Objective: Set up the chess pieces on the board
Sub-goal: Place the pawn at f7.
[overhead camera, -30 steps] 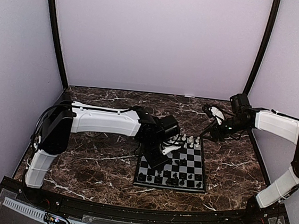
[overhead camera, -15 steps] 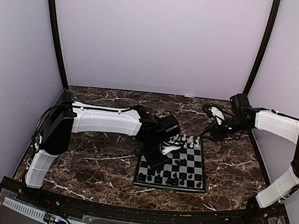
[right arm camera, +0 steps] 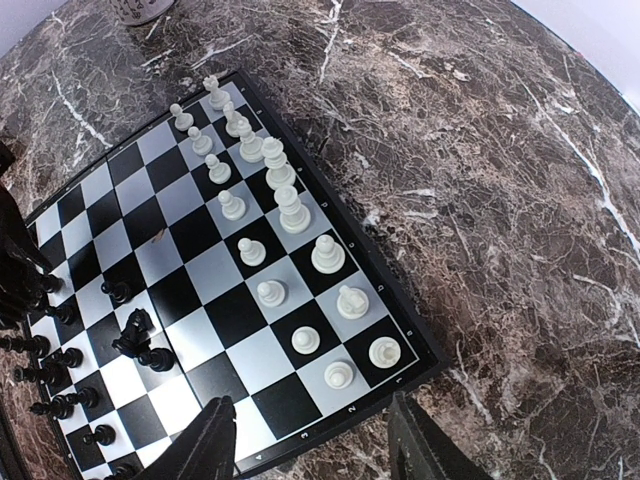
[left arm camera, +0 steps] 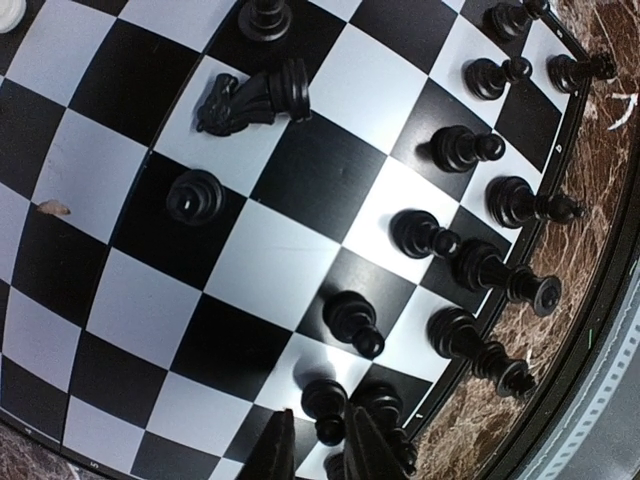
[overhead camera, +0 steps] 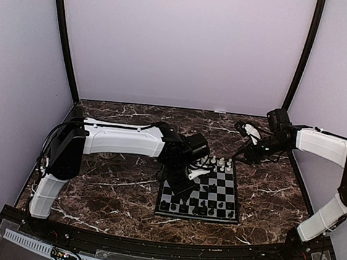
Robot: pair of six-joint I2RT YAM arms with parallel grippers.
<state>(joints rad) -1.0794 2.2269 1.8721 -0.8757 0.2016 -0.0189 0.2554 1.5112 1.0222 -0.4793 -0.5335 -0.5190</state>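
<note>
My left gripper (left arm camera: pixel 320 445) (jaws barely apart) straddles a black pawn (left arm camera: pixel 325 400) at the 6 o'clock edge of the checkered board (overhead camera: pixel 228 191); my right gripper (right arm camera: pixel 315 440) gapes, empty. White pieces (right arm camera: pixel 270 190) line 12 o'clock — a black knight (left arm camera: pixel 252 98) lies toppled.

**Black, White and Veined Marble**

The board (right arm camera: pixel 275 400) is checkered in black and silver-grey squares inside a thin black rim. The white pieces (right arm camera: pixel 292 210) are a plain creamy white, and the black pieces (left arm camera: pixel 500 275) are solid black. The counter (right arm camera: pixel 500 150) is dark brown marble veined with white. The arms (overhead camera: pixel 119 140) are white with black joints. The walls (overhead camera: pixel 182 44) are pale lilac.
</note>
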